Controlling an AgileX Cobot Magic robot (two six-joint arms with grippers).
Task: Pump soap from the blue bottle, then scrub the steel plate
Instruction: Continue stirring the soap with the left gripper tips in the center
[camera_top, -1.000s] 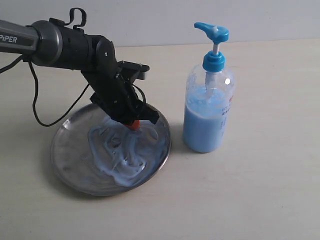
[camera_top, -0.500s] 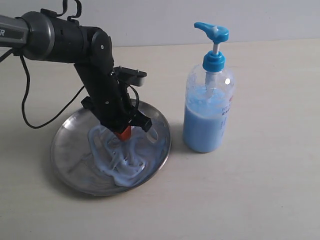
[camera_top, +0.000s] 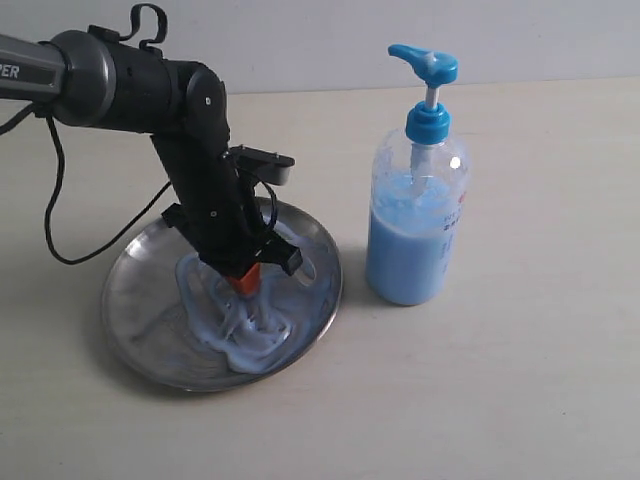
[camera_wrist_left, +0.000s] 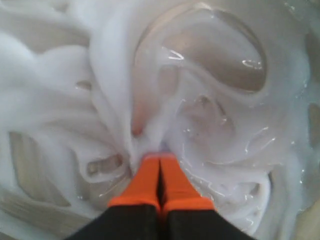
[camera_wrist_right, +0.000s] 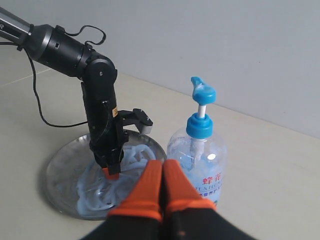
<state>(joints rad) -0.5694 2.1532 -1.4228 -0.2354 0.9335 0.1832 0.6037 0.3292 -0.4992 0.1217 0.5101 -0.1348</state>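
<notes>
The round steel plate (camera_top: 135, 300) lies on the table's left, smeared with thick pale-blue swirls of soap (camera_top: 250, 325). My left gripper (camera_top: 243, 282) points down into the plate, its orange fingertips pressed together in the soap; the left wrist view shows the left gripper (camera_wrist_left: 160, 159) shut with nothing between them, soap (camera_wrist_left: 60, 100) all around. The blue bottle (camera_top: 415, 225) stands upright just right of the plate, pump head raised. My right gripper (camera_wrist_right: 162, 165) is shut and empty, seen only in the right wrist view, held off in front of the blue bottle (camera_wrist_right: 200, 150) and the steel plate (camera_wrist_right: 60, 175).
The beige table (camera_top: 520, 380) stretches bare to the right and front of the bottle. A black cable (camera_top: 70, 230) loops from the left arm down beside the plate. A pale wall (camera_top: 300, 40) closes off the back.
My left gripper has dragged its shut tips through the soap a little left and toward the plate's front, the arm swinging more upright. The bottle has not moved.
</notes>
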